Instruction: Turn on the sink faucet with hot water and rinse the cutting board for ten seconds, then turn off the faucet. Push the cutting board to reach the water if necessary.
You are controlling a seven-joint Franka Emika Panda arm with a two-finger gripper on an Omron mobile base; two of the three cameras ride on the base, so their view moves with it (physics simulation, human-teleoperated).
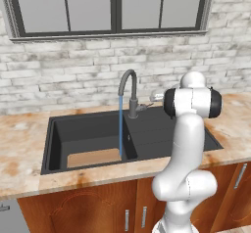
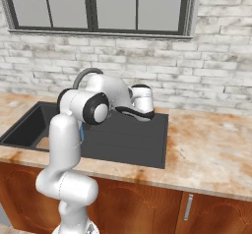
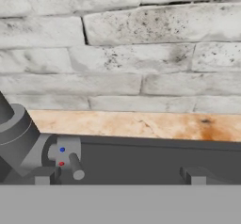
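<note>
The dark grey sink faucet [image 1: 130, 94] stands behind the black sink [image 1: 54, 144]. From its spout a thin blue stream of water [image 1: 120, 127] falls into the deep left basin. It lands at the right edge of the tan cutting board [image 1: 93, 157], which lies flat on the basin floor. My gripper [image 3: 117, 177] is open and hovers just right of the faucet base [image 3: 16, 136], level with it. The small lever handle [image 3: 75, 165] sticks out between the fingertips, close to the left one [image 3: 42, 176], with no visible contact. In the left base view the gripper [image 1: 156, 98] shows beside the lever.
A grey brick wall [image 3: 141, 53] rises close behind the mottled orange counter [image 1: 19, 129], under a dark-framed window [image 1: 112, 7]. The sink's flat draining side [image 2: 128, 139] lies under my hand. Wooden cabinet doors [image 1: 98, 207] run below the counter.
</note>
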